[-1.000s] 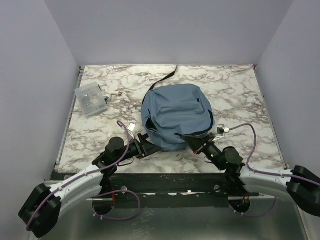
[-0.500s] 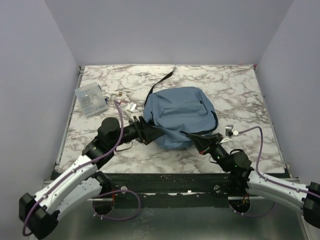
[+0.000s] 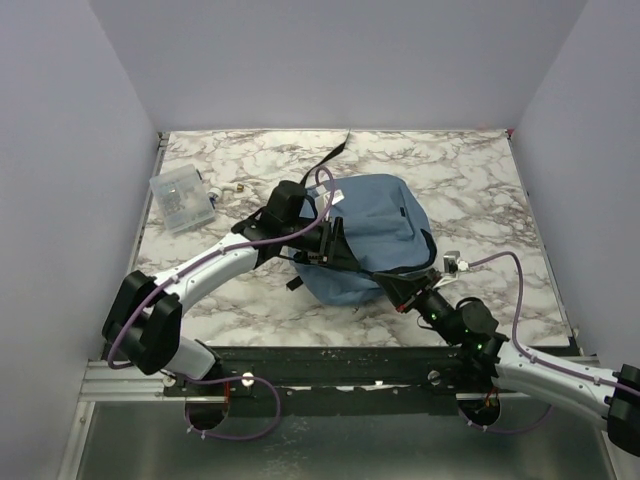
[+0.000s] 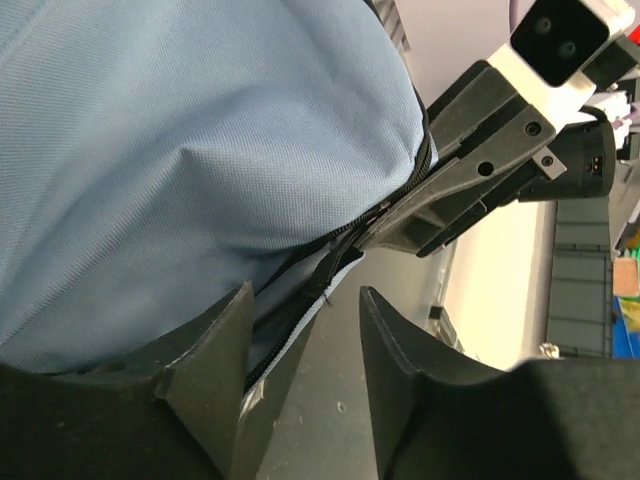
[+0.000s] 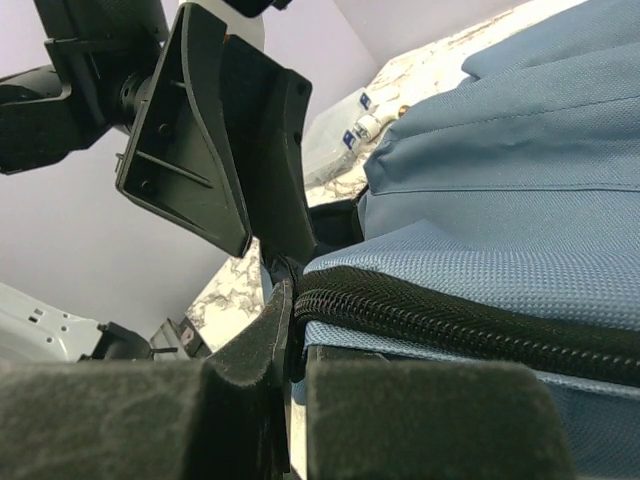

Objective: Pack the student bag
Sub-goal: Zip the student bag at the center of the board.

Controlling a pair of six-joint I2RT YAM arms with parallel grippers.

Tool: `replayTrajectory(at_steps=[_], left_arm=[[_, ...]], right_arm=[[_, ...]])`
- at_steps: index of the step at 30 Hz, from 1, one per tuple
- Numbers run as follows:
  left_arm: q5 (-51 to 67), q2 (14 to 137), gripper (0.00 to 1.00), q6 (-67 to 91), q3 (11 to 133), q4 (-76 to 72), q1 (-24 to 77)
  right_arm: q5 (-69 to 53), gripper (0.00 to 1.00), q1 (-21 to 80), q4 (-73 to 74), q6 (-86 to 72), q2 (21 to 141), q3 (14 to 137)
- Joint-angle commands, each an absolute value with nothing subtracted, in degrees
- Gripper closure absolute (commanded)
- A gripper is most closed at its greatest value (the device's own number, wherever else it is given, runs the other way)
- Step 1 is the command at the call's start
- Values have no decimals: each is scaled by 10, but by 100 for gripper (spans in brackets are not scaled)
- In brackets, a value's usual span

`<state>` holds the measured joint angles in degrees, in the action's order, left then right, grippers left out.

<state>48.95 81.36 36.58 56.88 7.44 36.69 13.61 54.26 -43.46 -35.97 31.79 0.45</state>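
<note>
**A:** Since we're reading from the left, start with the clear box point(image 3: 182, 198). It sits at the far left of the marble table point(image 3: 480, 190), well apart from the action. What is the left gripper point(image 4: 303, 300) up to?

**B:** It hangs over the left side of the student bag point(image 3: 375, 220). Its jaws are apart and straddle the black zipper point(image 5: 450, 325) without pinching it.

**A:** And the bag itself?

**B:** It lies mid-table, with its strap point(image 3: 328, 162) trailing toward the far edge. On the bag's near right edge the right gripper point(image 5: 295, 320) is clamped tight on the zipper band.

**A:** What could go wrong?

**B:** As I judge it, if the left claw closes off the seam it takes only loose cloth. A pull would then drag the whole bag rather than part the zipper. The right claw's hold is on a thin band, so a hard tug might slip it free. The two claws also sit near each other and could knock together.

**A:** Is anything hidden?

**B:** I can't find the zipper's slider in any view. I also can't tell how far the bag is open or what is inside. From above, the left arm covers the bag's left flank. The small white bits beside the box are too small to name.
</note>
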Motion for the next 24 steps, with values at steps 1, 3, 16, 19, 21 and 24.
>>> replayTrajectory(at_steps=[1, 3, 16, 19, 21, 24], left_arm=[[560, 825, 55, 351, 585, 59, 369], [560, 835, 56, 354, 589, 55, 374], [563, 892, 69, 373, 611, 34, 413], [567, 893, 75, 382, 610, 17, 414], [575, 898, 78, 393, 610, 5, 415], [589, 903, 84, 411, 606, -25, 420]], right_arm=[[133, 100, 542, -514, -353, 320, -59], [135, 99, 542, -514, -357, 322, -59], [143, 99, 543, -484, -361, 294, -59], [143, 99, 542, -480, -358, 294, -59], [142, 99, 542, -472, -355, 296, -52], [141, 100, 542, -445, -356, 297, -37]])
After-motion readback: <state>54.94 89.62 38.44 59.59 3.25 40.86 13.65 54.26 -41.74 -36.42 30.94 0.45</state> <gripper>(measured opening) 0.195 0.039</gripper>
